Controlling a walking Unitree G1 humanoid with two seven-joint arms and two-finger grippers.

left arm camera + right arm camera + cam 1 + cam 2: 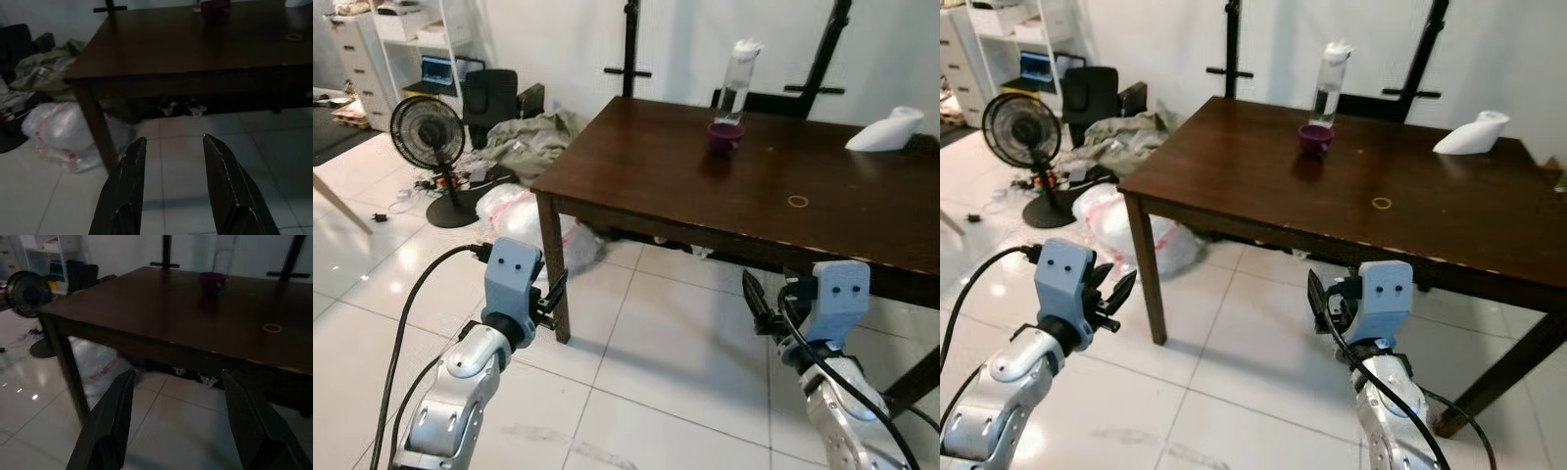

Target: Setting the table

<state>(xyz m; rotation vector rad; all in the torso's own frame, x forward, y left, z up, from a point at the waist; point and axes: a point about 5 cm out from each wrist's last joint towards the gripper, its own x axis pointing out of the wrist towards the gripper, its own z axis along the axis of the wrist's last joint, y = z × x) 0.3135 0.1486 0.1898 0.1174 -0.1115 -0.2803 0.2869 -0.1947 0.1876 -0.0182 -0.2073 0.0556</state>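
A dark wooden table stands ahead of me. A purple bowl sits near its far edge, just in front of a clear water bottle with a white cap. A white slanted object lies at the far right, and a small yellow ring lies nearer the front edge. My left gripper is held low over the floor beside the table's front left leg, open and empty. My right gripper hangs below the table's front edge, also open and empty.
A black floor fan stands on the left, with cables by its base. A clear plastic bag and a heap of cloth lie by the table's left end. White shelves fill the back left. Two black posts rise behind the table.
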